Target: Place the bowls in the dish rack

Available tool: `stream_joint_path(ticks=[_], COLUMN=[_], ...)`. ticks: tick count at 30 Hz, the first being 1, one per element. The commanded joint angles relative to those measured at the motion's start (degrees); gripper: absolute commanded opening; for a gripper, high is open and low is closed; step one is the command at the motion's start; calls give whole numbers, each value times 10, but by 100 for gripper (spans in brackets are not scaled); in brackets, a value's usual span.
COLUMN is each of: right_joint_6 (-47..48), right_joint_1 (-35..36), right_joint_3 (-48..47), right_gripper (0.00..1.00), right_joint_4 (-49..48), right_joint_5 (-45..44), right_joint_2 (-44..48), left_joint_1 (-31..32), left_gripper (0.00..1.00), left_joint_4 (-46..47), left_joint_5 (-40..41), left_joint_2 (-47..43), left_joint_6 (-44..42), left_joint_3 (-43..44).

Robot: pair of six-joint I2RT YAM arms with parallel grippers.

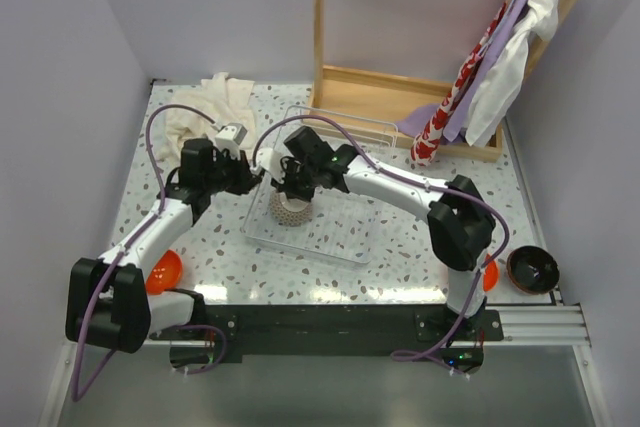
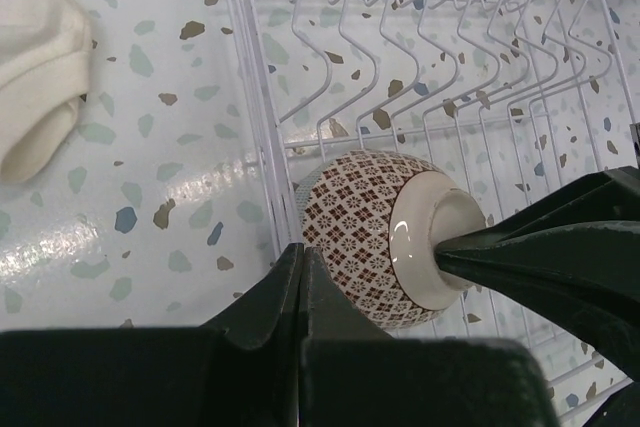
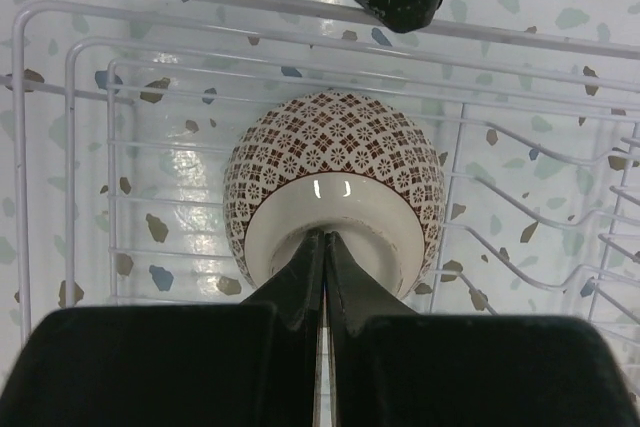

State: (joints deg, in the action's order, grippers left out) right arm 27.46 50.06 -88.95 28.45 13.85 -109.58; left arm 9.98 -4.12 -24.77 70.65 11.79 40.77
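Observation:
A bowl [image 1: 291,210] with a dark diamond pattern and a pale foot ring lies upside down in the near-left corner of the clear wire dish rack [image 1: 335,239]. In the right wrist view my right gripper [image 3: 325,236] is shut, its tips resting in the hollow of the foot ring of the bowl [image 3: 335,152]. My left gripper [image 2: 302,248] is shut too, its tips near the left side of the bowl [image 2: 362,237], just at the rack's edge. An orange bowl [image 1: 165,272] sits by the left arm's base, another orange bowl [image 1: 490,275] by the right base, and a dark brown bowl [image 1: 532,269] at the near right.
A cream cloth [image 1: 212,103] lies bunched at the far left. A wooden frame [image 1: 395,97] stands behind the rack, with coloured cloths [image 1: 490,57] hanging at the far right. The rack's upright wire prongs [image 2: 430,57] rise beyond the bowl.

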Motion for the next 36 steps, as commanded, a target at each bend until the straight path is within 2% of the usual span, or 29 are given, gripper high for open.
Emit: stream_joint_path(ticks=[1,4,8,9,10,12,13,14,16,17,19,21,25,27,33,36], right_joint_6=[-11,-5,0,-1,-2,-7,-11,-15,-29,-32,-36,-34,-52,-67,-63,-58], right_joint_1=[6,5,-11,-18,-22,-33,-38,-43,-58,-65,-81,-93,-112,-124,-130,-130], right_joint_3=[-36,-32,3,12,28,43,56,61,76,83,101,112,138,146,144,140], right_gripper=[0,0,0,7,29,41,45,53,58,62,64,66,67,67,67,67], right_joint_4=[-16,-2,21,25,30,45,49,61,73,84,93,107,106,102,104,105], right_joint_5=[-7,-29,-43,-53,-59,-71,-74,-77,-79,-79,-80,-83,-92,-87,-76,-73], right_joint_2=[-10,15,82,111,125,166,176,190,225,236,268,284,312,314,313,310], left_joint_1=[0,-3,-5,-6,-6,-9,-10,-12,-13,-14,-14,-14,-14,-14,-36,-43], left_gripper=[0,24,36,37,40,44,45,48,56,56,57,57,57,57,56,56], left_joint_4=[-16,-18,-46,-55,-72,-98,-147,-175,-263,-285,-368,-448,-565,-612,-656,-652], left_joint_5=[-43,-66,-75,-73,-74,-64,-28,0,84,109,172,193,282,307,325,301], left_joint_2=[-17,-24,-23,-22,-23,-27,-30,-34,-50,-58,-82,-106,-143,-156,-154,-148], left_joint_6=[17,24,14,10,5,-25,-45,-89,-147,-200,-243,-299,-347,-341,-342,-339], left_joint_3=[-8,31,109,139,153,199,217,233,266,267,268,256,223,201,126,96])
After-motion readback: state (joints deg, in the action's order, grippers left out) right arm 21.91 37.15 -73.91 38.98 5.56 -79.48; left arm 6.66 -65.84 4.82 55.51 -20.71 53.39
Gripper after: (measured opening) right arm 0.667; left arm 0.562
